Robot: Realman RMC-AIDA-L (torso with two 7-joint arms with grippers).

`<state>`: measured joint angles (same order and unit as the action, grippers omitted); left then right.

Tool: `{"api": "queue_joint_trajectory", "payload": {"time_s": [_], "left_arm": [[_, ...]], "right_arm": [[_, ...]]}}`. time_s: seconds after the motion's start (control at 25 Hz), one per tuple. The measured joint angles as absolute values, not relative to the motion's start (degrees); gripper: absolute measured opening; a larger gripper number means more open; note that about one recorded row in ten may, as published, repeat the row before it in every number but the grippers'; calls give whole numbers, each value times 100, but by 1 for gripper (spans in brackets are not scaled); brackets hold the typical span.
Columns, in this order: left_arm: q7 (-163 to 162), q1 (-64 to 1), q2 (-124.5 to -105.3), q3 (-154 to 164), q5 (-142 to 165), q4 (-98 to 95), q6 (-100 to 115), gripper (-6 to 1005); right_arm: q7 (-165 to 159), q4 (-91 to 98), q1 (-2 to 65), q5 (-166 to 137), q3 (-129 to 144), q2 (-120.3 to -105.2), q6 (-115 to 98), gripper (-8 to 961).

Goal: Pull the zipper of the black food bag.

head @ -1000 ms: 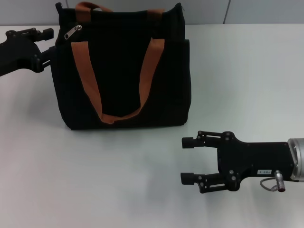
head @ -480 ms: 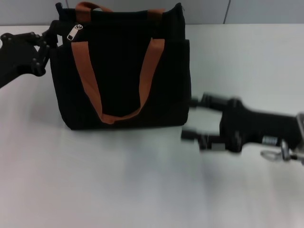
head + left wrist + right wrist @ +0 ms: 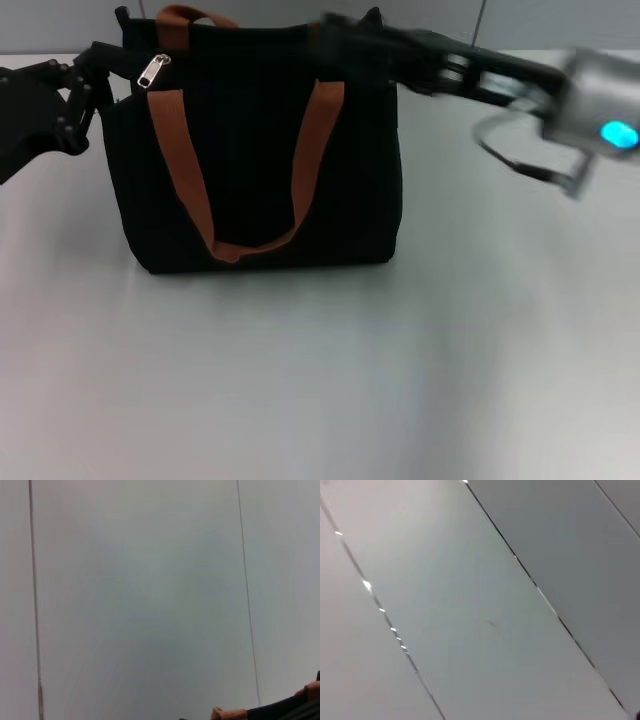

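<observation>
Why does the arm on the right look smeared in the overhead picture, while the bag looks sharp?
In the head view the right gripper and its arm are streaked by motion blur over the black food bag, which stays crisp, as does the zipper near the left gripper. The right wrist view shows only pale panels with small glints; the left wrist view is a flat, evenly lit wall.

no readable text, labels or numbers anywhere (bag unmarked, small label on the right gripper blurred)
</observation>
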<state>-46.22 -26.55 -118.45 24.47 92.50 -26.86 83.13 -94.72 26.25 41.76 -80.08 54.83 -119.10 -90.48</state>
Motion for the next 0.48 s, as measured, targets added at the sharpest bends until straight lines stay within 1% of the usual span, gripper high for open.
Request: {"api": "queue_joint_trajectory", "payload": {"time_s": [0.04,0.08,0.16,0.48], "left_arm": [[-4600,-2665,-11849,2436,9241,-2675,8331,22],[-4595,-2674,-11854,2432,9238,-2669,8336,23],[-4592,-2711,-11854,2429,9191,-2625,8338,23],[-4589,-2802,-11847,2464,9150,-2610,8345,23]], "right_arm": [[-9785,2619,4478,-8046,5802,-11912,-8523,756],[-9785,2619,4478,-8046,5802,-11912,-8523,753],[-10175,2627,4764,-8054,6143,-11914,-7955,748],[-11021,2656,5251,-8055,6827,-11916,-7177,728]]}}
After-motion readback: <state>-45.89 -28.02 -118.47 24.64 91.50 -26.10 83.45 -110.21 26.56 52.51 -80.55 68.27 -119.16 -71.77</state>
